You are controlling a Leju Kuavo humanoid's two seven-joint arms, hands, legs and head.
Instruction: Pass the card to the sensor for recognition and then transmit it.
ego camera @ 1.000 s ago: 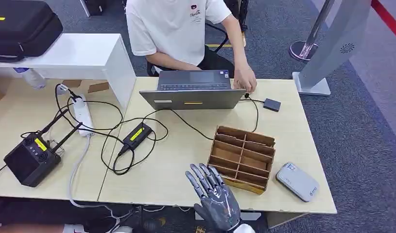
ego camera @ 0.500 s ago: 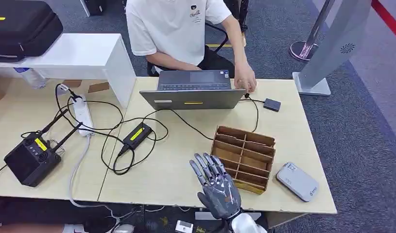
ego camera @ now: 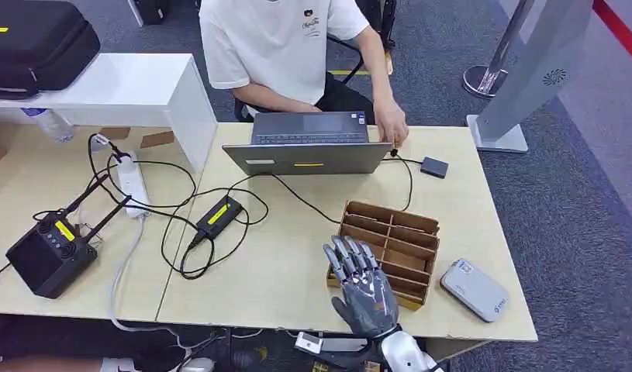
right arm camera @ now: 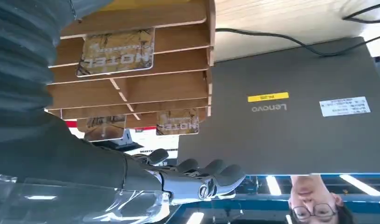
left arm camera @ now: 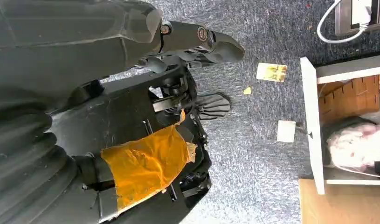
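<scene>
Spreading across the scene, the tabletop [ego camera: 281, 263] carries a laptop [ego camera: 309, 155] at its far side, a wooden box [ego camera: 390, 249] of compartments near the right, and a grey sensor [ego camera: 474, 289] right of it. The right hand [ego camera: 363, 291] hovers over the box's near left corner, fingers apart, holding nothing. The left hand [left arm camera: 178, 42] hangs over the floor, fingers extended and empty. Cards [right arm camera: 115, 51] stand in the slots. Risks: thick fingers may jam against the thin dividers, tip the light box, or pinch two cards together.
</scene>
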